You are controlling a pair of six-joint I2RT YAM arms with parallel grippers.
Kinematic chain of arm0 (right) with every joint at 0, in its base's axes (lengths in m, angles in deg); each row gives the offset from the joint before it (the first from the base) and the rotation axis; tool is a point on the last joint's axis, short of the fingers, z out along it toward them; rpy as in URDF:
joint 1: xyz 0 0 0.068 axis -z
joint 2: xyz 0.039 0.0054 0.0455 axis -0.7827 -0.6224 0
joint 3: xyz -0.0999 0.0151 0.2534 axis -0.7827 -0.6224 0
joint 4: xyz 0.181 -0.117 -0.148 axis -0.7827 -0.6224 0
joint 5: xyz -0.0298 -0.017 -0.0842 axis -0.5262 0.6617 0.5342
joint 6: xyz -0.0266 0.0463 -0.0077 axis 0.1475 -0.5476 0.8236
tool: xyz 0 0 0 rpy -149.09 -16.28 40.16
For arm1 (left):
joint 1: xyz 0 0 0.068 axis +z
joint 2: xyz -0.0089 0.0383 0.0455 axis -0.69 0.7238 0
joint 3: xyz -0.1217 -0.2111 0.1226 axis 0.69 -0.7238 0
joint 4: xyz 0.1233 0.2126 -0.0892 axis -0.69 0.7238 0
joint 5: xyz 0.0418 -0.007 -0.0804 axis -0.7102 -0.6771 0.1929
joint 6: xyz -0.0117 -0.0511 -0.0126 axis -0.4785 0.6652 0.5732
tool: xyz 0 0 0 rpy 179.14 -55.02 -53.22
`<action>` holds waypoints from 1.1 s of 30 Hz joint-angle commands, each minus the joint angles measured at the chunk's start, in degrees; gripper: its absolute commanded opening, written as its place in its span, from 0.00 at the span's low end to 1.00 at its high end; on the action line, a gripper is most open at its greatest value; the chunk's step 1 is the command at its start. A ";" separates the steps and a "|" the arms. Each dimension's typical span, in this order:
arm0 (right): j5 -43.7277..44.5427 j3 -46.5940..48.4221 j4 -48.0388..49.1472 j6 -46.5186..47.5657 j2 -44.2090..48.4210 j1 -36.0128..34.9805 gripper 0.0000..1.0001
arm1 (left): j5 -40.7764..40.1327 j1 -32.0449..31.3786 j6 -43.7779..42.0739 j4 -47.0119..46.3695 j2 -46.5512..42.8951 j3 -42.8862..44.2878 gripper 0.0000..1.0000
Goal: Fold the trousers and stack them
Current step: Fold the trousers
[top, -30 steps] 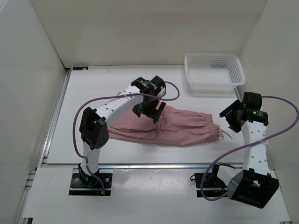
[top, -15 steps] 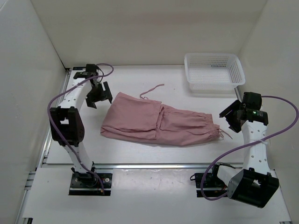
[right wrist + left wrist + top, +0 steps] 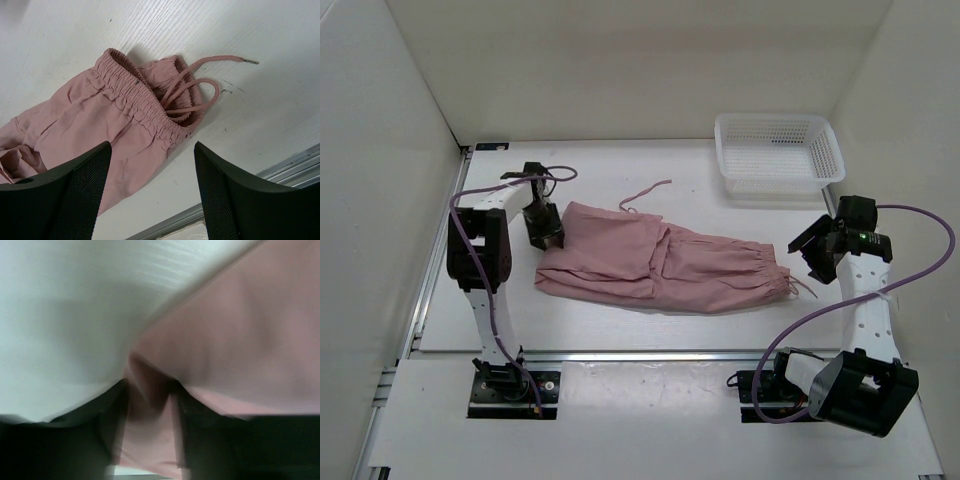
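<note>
Trousers (image 3: 660, 262) lay mid-frame; left gripper (image 3: 546, 233) clamped on their left edge; right gripper (image 3: 817, 256) spread wide, near waistband (image 3: 132, 95), right side.

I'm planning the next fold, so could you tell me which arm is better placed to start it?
Left, probably: the left gripper is at the trousers' left end with fabric between its fingers. The right gripper hangs open, clear of the waistband.
</note>
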 commanded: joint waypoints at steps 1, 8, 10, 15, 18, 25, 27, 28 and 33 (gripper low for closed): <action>-0.72 1.08 1.09 0.42 -0.17 -0.22 0.72 | 3.14 0.10 -0.23 -2.41 1.63 -0.16 0.43; -0.72 1.61 1.09 0.42 -0.17 -0.22 0.72 | -3.96 5.54 2.84 0.57 -11.16 2.12 0.10; -0.72 1.61 1.09 0.42 -0.17 -0.22 0.72 | -5.37 6.77 2.84 2.15 -14.35 5.53 0.10; -0.72 1.61 1.09 0.95 -0.70 -0.22 0.72 | -6.60 5.55 2.32 10.05 -18.67 15.12 0.10; -0.72 1.61 1.09 0.95 -0.70 -0.22 0.72 | -7.31 2.74 2.32 12.44 -19.72 20.05 0.10; -1.25 1.08 1.62 0.42 -0.70 -0.22 0.72 | -7.22 -9.64 10.48 11.30 -22.27 20.67 0.10; -1.25 1.08 1.62 0.42 -0.70 -0.22 0.72 | -9.06 -15.27 13.20 10.69 -22.27 20.67 0.10; -1.25 1.08 1.62 0.42 -0.70 -0.22 0.72 | -9.59 -16.94 14.26 10.69 -21.75 20.67 0.10; -1.25 1.08 1.62 0.95 -0.70 -0.22 0.72 | -11.52 -27.91 19.61 9.90 -18.85 24.26 0.10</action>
